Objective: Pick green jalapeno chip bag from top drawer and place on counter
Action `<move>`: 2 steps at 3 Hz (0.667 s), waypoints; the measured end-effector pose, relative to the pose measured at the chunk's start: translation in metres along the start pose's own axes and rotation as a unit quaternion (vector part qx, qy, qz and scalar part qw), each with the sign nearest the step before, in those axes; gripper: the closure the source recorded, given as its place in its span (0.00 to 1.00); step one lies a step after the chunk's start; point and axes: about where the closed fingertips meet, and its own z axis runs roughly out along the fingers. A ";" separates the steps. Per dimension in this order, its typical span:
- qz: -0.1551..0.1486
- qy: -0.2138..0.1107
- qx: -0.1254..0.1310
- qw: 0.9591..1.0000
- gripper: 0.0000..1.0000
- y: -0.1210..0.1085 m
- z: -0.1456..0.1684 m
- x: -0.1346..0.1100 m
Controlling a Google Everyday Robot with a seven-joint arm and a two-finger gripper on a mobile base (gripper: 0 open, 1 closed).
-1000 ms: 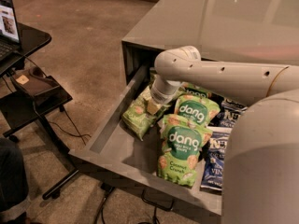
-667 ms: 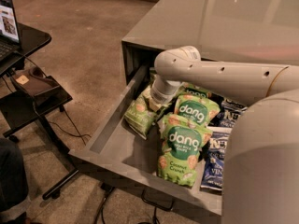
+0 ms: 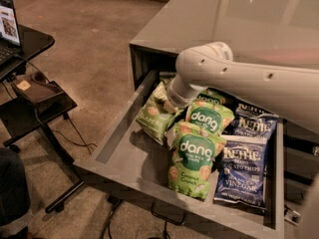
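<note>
Grey counter (image 3: 199, 19) above, top drawer (image 3: 115, 139) open; gripper (image 3: 168, 102) down at the green jalapeno chip bag (image 3: 153, 117) (grip: cannot tell). Dang bags (image 3: 195, 156) lie beside.

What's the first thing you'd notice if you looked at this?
The big white robot arm stretches from the right down into the open grey drawer. Its gripper sits at the olive-green chip bag near the drawer's back left, beside bright green "dang" bags and dark blue Kettle bags.

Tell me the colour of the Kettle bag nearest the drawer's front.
Kettle bag: dark blue, camera view; gripper at the olive-green bag.
</note>
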 end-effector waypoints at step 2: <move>-0.024 -0.046 0.051 0.997 1.00 0.004 -0.087 -0.004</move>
